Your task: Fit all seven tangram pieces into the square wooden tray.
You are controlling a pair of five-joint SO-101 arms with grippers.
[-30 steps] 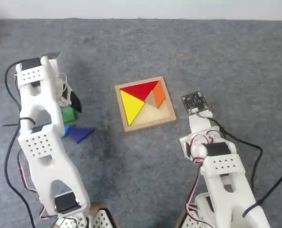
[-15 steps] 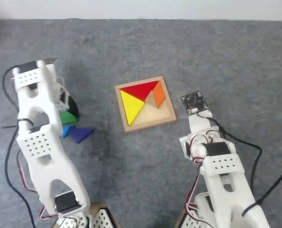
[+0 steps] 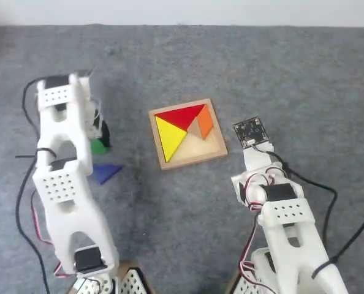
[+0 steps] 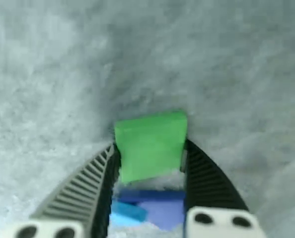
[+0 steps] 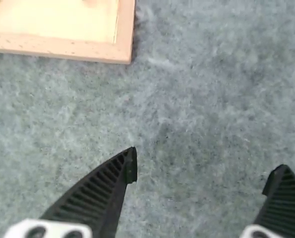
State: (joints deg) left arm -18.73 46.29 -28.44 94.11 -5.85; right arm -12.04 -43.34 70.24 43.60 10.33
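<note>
Four pieces are seated in the tray [image 3: 194, 160] – a fifth is in hand: the green piece [image 4: 148, 134] is clamped in the left gripper [image 4: 150, 148] well left of the tray, likely to be carried over and squared to the bare wood, while the right gripper [image 5: 207, 169] is held wide open, empty, just beside the tray.

Left hand [image 4: 149, 148] gripping green piece [image 4: 150, 133]; right hand [image 5: 207, 161] spread apart.

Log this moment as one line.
left gripper: shut on green piece | right gripper: open, beside tray | placed: red triangle, yellow triangle, orange piece, small tan triangle
</note>
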